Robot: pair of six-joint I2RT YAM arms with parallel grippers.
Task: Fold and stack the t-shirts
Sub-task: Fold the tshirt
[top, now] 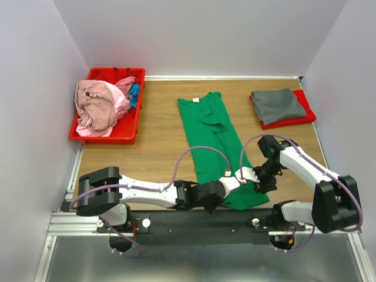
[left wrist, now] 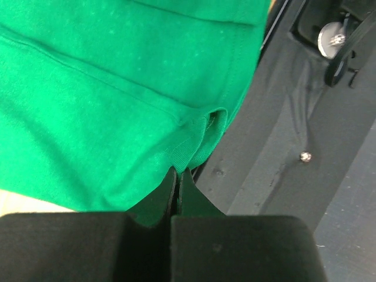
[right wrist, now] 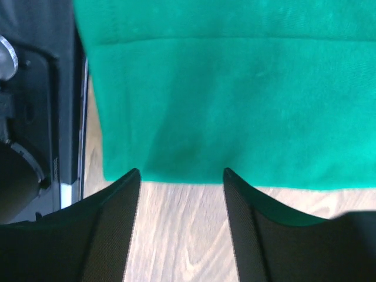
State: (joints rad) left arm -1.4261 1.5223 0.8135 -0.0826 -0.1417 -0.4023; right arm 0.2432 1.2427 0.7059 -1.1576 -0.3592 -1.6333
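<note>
A bright green t-shirt [top: 212, 138] lies lengthwise down the middle of the table, folded narrow, with its white neck label at the far end. My left gripper [left wrist: 178, 171] is shut on the shirt's hem [left wrist: 194, 144] at the near corner, above the black base rail. My right gripper [right wrist: 182, 173] stands open, its fingertips [right wrist: 132, 176] at the green shirt's [right wrist: 235, 88] side edge, with bare wood between them. In the top view both grippers meet at the shirt's near end, left gripper [top: 234, 187] and right gripper [top: 258, 183]. A folded dark grey t-shirt [top: 278, 104] lies at the back right.
A red bin [top: 126, 132] at the back left holds crumpled pink [top: 97, 106] and blue [top: 135, 93] shirts. The grey shirt rests on a red flat piece [top: 304, 106]. The black base rail [left wrist: 305, 176] runs along the table's near edge. White walls close in three sides.
</note>
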